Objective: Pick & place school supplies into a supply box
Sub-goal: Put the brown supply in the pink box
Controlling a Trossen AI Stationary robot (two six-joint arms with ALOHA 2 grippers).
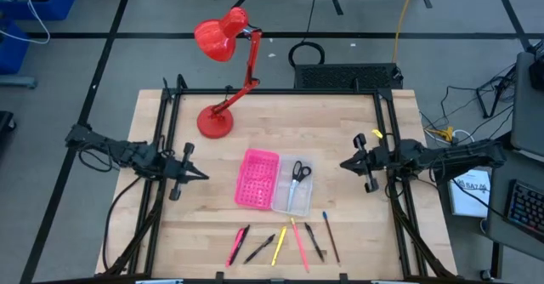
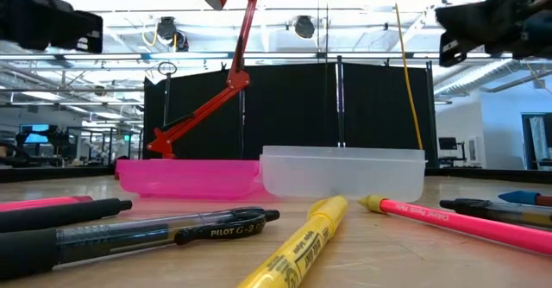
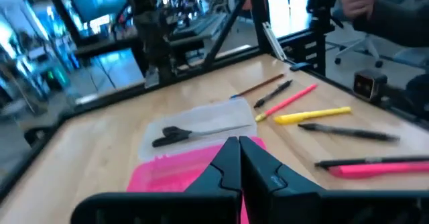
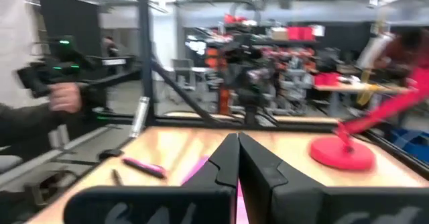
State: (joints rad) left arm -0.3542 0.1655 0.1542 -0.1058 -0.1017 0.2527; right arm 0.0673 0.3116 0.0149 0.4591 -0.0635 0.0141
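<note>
Both grippers, left [image 1: 197, 174] and right [image 1: 347, 164], hover closed and empty beside the box [image 1: 274, 180]; pens [image 1: 280, 243] lie near it, light, stiff, prone to rolling: grasp mid-barrel.

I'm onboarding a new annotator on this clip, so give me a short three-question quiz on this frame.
1. True or false: the dark-handled scissors lie in the clear plastic tray.
2. The bright pink perforated half sits nearer which claw: A left, B right?
3. Fill in: the pens and pencils lie on the ___, outside the box.

Key: 1 true. 2 A. 3 wooden table.
</note>
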